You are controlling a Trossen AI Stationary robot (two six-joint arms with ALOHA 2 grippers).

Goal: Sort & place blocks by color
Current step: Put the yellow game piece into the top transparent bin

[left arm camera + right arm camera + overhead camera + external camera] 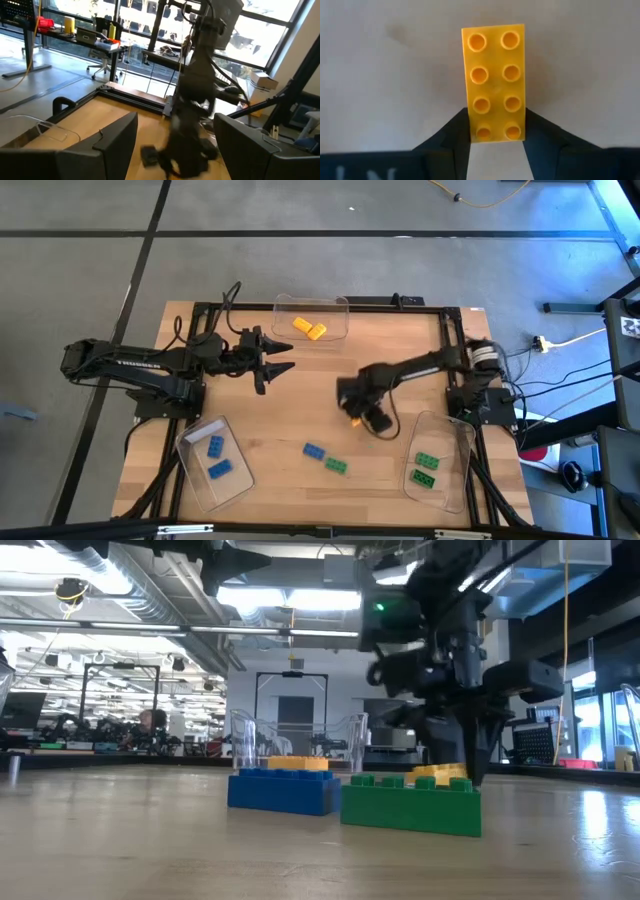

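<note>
Yellow-orange studded plastic brick (pixel 493 84) hangs mid-frame just above our wooden bench (pixel 300 395), pinched at one end by our right claw (pixel 493 142). Our left claw (pixel 283 360), upper left, hangs with fingers spread, holding nothing.

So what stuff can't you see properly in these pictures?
- The yellow brick in the right gripper: in the high view the gripper covers nearly all of it.
- Blue bricks in the left tray: out of the low view's frame.
- Green bricks in the right tray: studs too small to count from above.
- Left gripper: its wrist view shows a blurred right arm, no bricks.
</note>
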